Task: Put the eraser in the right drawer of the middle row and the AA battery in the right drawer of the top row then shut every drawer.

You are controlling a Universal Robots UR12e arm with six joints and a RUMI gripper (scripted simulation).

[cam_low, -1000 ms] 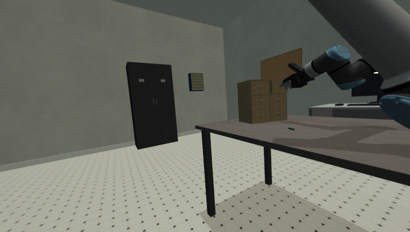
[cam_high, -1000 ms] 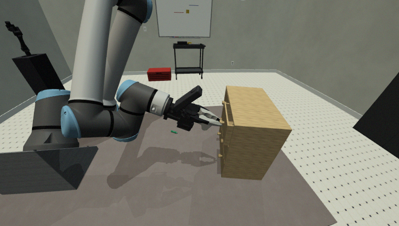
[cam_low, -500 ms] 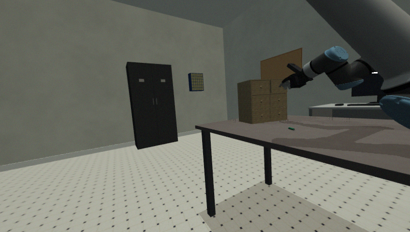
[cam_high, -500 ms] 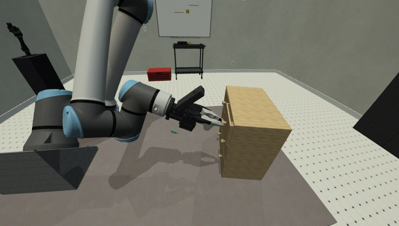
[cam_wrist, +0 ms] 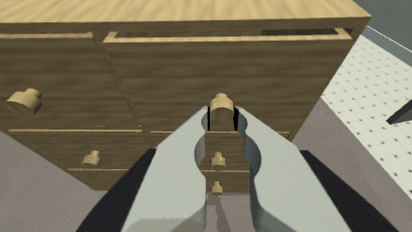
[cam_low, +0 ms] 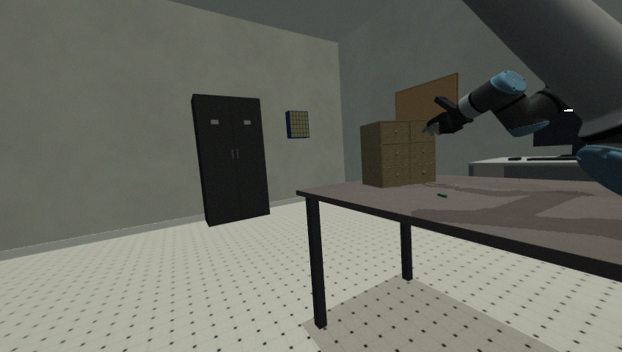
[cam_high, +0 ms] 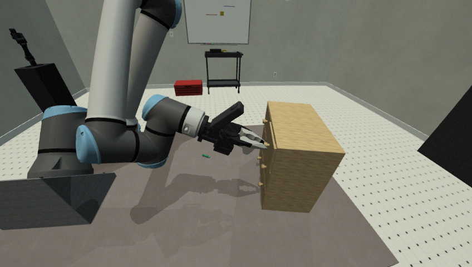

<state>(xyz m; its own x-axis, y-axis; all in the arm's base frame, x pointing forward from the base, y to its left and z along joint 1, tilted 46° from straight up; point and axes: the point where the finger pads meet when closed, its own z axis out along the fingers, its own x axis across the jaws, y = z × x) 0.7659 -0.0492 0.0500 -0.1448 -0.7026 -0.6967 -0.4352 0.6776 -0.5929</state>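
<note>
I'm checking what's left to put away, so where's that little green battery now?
The battery lies on the table, below the tool in the top view and just right of the chest's base in the exterior view.

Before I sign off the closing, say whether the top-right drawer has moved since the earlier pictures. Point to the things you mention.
Yes, the top-right drawer point(cam_high: 273, 135) point(cam_low: 416, 131) point(cam_wrist: 169, 72) has slid inward, its front nearer the wooden chest point(cam_high: 304, 128) point(cam_low: 370, 155) point(cam_wrist: 193, 10).
</note>
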